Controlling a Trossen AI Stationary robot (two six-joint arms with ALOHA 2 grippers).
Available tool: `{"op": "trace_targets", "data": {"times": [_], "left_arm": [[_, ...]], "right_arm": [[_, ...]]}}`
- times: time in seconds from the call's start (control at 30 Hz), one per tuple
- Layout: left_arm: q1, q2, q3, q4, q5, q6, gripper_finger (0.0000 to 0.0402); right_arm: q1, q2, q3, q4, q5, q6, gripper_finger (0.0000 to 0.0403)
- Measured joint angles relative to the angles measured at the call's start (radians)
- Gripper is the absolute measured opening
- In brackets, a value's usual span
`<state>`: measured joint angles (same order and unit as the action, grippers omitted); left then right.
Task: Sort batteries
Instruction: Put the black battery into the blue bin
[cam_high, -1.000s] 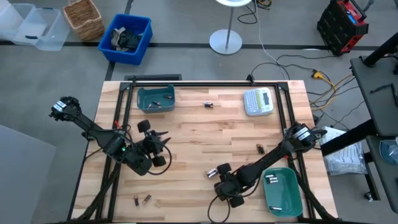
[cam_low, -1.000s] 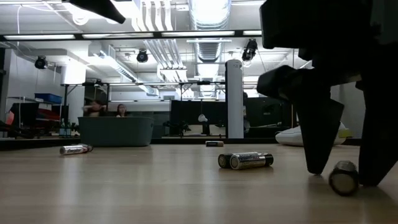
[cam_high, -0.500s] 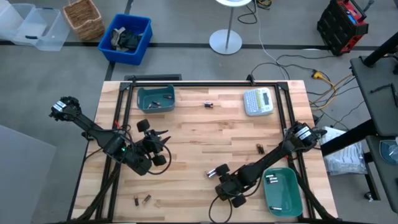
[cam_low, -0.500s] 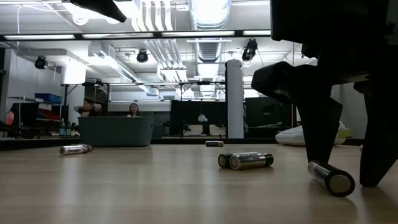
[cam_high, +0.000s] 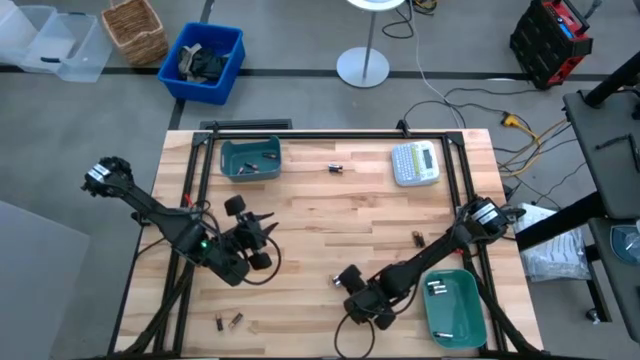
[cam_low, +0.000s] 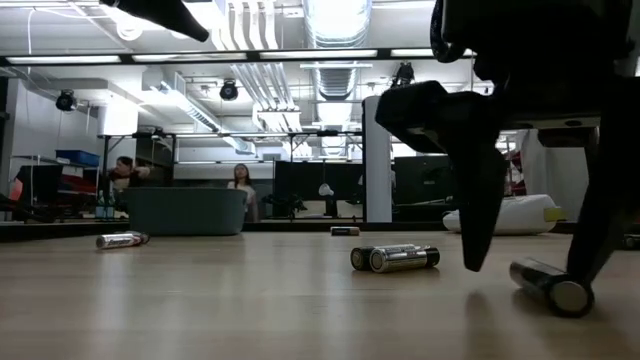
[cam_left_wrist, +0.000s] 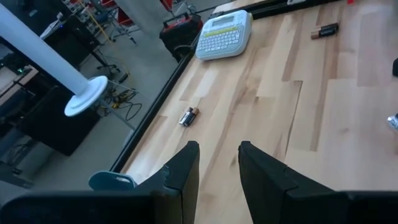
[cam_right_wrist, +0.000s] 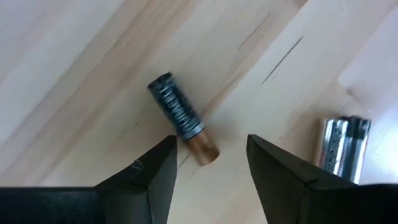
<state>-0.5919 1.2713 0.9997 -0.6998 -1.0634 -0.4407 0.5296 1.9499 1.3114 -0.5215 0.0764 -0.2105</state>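
Two tools over worktop (cam_high: 320, 215). Right tool (cam_right_wrist: 208, 163) low near front edge, fingers spread, gripping nothing, straddling dark-and-copper battery (cam_right_wrist: 183, 118) lying flat between them. Left tool (cam_left_wrist: 214, 165) raised, part open, empty.

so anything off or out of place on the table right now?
Mostly loose batteries. One dark and copper battery lies on the bare wood between the open fingers of the right gripper, not gripped. A silvery pair lies beside it. The label maker is no battery. Nothing looks damaged.
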Motion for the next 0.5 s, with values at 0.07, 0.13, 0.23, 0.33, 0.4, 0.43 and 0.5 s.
{"op": "trace_targets", "data": {"times": [0.07,0.13,0.23,0.33,0.4,0.43,0.5], "left_arm": [[0.0,0.006,0.0,0.002,0.0,0.014,0.0094],[0.0,0.009,0.0,0.002,0.0,0.016,0.0094],[0.0,0.011,0.005,0.003,0.0,0.017,0.0094],[0.0,0.011,0.012,0.003,0.0,0.017,0.0094],[0.0,0.01,0.015,0.005,0.0,0.017,0.0094],[0.0,0.01,0.015,0.005,0.0,0.017,0.0094],[0.0,0.01,0.015,0.004,0.0,0.017,0.0094]], "right_arm": [[-0.004,0.001,0.003,0.008,0.003,-0.026,0.0182],[-0.005,0.001,0.003,0.015,0.005,-0.055,0.0177],[-0.005,0.001,0.003,0.017,0.005,-0.086,0.0163],[-0.006,0.001,0.002,0.017,-0.017,-0.094,0.0144],[-0.006,0.011,0.001,0.024,-0.025,-0.101,0.013],[-0.006,0.016,0.003,0.026,-0.025,-0.104,0.0124],[-0.006,0.039,0.015,0.02,-0.028,-0.105,0.0112]]}}
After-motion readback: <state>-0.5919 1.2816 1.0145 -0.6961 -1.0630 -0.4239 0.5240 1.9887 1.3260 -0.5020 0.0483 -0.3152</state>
